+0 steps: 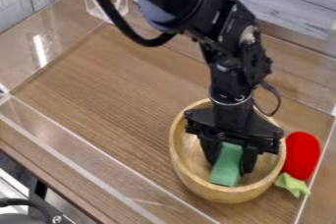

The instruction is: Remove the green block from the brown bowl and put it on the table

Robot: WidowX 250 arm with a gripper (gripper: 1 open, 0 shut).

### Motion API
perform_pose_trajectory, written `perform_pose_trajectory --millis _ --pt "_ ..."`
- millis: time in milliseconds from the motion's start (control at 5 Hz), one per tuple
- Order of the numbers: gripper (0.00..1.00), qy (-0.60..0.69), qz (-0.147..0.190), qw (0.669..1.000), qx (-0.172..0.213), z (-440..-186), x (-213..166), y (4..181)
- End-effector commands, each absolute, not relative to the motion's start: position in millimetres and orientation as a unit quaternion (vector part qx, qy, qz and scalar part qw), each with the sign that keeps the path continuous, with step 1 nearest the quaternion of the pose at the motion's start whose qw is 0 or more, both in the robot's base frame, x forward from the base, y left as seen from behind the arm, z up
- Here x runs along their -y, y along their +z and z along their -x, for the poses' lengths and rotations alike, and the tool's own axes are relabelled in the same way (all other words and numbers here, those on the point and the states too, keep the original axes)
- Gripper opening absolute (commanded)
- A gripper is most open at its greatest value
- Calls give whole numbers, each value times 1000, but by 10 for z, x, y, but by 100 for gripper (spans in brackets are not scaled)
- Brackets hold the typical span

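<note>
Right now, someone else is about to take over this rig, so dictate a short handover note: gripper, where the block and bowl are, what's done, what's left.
Gripper: pointing straight down into the round light-brown wooden bowl, fingers shut on the flat light-green rectangular block.
Block: inside the bowl, leaning with its upper end between the fingers.
Bowl: on the brown wood-grain table, near the right front corner, beside a red toy with green leaves.
Done: block grasped.
Left: lift it clear of the bowl, set it on the table, release.
</note>
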State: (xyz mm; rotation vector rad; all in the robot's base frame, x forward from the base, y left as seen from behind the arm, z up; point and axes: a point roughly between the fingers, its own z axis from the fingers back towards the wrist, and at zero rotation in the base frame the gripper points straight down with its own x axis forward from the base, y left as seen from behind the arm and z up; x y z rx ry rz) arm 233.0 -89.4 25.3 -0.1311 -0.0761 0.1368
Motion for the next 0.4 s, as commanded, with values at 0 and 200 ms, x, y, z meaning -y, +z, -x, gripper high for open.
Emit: perform_pose_trajectory --millis 0,200 --pt "100 33 43 998 9 -2301 808 117" --pt "0 47 38 998 6 -2322 825 144"
